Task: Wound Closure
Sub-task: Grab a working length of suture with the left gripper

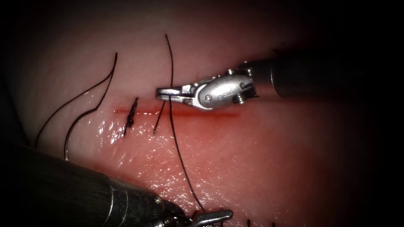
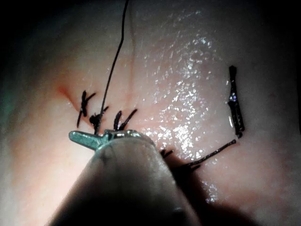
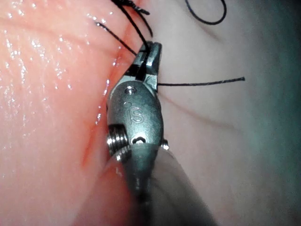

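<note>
The tissue (image 1: 261,159) carries a thin red cut (image 1: 210,113) running across the view. A tied black stitch (image 1: 131,113) sits near its left end. Over the cut, my right tool (image 1: 162,93) has its jaws shut on the thread (image 1: 176,143), as the right wrist view also shows (image 3: 153,49). That strand runs down to my left tool (image 1: 225,215), which is shut on it at the near edge (image 2: 77,137). The thread's far end (image 1: 170,59) rises past the right jaws. A thin curved needle (image 1: 75,128) lies free on the tissue left of the stitch, held by neither tool.
A short thread tail (image 1: 159,120) crosses the cut just left of the right tool's jaws. Red fluid (image 1: 139,138) wets the tissue below the cut. Older stitches (image 2: 117,120) and a dark knot (image 2: 235,101) show in the left wrist view.
</note>
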Motion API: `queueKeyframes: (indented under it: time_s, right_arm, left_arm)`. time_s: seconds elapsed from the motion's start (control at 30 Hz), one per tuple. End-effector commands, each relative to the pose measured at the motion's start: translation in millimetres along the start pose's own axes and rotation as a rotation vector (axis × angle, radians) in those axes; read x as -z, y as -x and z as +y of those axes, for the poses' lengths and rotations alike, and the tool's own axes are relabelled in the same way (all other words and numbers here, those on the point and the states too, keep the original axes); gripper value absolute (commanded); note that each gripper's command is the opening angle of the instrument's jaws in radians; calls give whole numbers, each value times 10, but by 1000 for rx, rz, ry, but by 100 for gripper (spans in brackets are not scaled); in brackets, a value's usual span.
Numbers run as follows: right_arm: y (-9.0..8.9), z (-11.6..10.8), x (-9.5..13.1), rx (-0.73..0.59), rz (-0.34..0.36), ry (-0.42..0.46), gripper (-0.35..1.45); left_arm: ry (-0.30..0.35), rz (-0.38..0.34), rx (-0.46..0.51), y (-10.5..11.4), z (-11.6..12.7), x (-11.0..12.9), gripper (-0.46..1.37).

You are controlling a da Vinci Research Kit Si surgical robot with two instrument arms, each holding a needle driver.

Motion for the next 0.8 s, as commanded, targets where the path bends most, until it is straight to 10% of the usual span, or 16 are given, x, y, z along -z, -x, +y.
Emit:
queueKeyframes:
  time_s: [0.03,0.8]
  right_arm:
    - [0,0,0,0,0,3,-35]
    - [-3,-2,0,-1,0,3,-35]
  left_arm:
    - [2,-1,-1,-1,1,0,43]
    - [22,-3,-25,-12,5,0,28]
